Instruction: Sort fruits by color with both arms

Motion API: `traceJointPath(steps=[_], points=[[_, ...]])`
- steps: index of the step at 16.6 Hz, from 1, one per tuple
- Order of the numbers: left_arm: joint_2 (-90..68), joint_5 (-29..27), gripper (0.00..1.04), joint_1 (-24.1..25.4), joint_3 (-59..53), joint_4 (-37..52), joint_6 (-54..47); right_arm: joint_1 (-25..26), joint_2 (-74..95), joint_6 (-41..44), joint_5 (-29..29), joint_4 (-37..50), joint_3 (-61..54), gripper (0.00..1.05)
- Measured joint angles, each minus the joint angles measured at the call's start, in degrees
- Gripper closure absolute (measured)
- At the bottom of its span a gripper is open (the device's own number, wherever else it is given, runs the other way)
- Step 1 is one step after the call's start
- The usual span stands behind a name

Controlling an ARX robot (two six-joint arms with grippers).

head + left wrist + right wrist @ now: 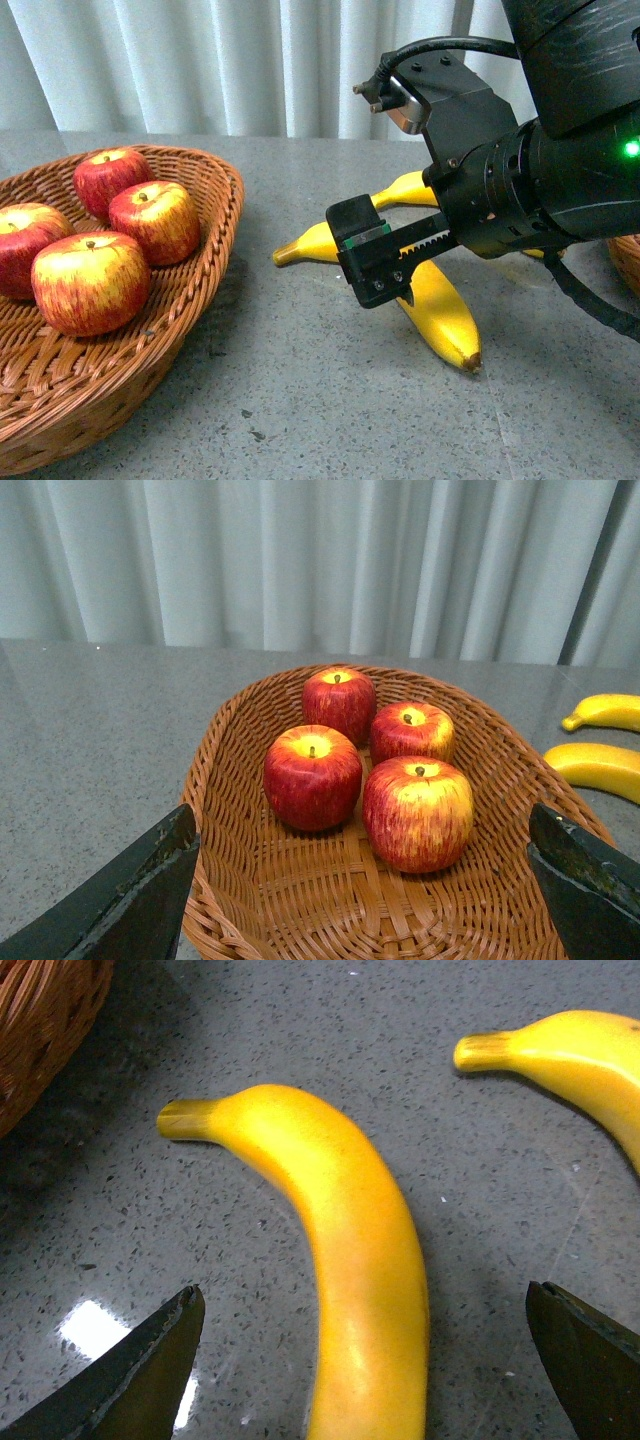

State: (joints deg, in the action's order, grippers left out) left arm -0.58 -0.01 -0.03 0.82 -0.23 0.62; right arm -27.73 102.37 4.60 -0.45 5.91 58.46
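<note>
Several red-yellow apples point(92, 282) lie in a wicker basket point(225, 200) at the left. Two yellow bananas point(445, 315) point(320, 243) lie on the grey table to its right. My right gripper point(385, 262) is open and hangs low over the bananas. In the right wrist view its fingers point(130, 1380) straddle one banana point(340, 1240) without touching it, and the second banana point(580, 1060) lies beside. My left gripper point(360, 910) is open and empty, over the basket's near end point(300, 900), short of the apples point(418, 812). It is out of the front view.
A second wicker basket point(628, 255) shows at the right edge of the front view, behind my right arm. A corner of a basket point(40, 1030) shows near the banana's stem in the right wrist view. White curtains hang behind the table.
</note>
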Motion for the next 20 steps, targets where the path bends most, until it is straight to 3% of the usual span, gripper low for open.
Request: traceJointPath(steps=[13, 15, 19, 20], points=[[0.00, 0.00, 0.07, 0.00, 0.00, 0.00, 0.00, -2.69, 5.97, 1.97, 1.95, 0.17, 0.04, 0.07], [0.00, 0.00, 0.07, 0.00, 0.00, 0.00, 0.00, -2.71, 6.23, 1.92, 1.86, 0.70, 0.04, 0.22], [0.00, 0.00, 0.07, 0.00, 0.00, 0.00, -0.02, -2.10, 6.12, 1.90, 1.68, 1.01, 0.02, 0.66], [0.00, 0.00, 0.07, 0.00, 0.00, 0.00, -0.02, -1.68, 5.90, 1.88, 1.60, 0.98, 0.02, 0.70]])
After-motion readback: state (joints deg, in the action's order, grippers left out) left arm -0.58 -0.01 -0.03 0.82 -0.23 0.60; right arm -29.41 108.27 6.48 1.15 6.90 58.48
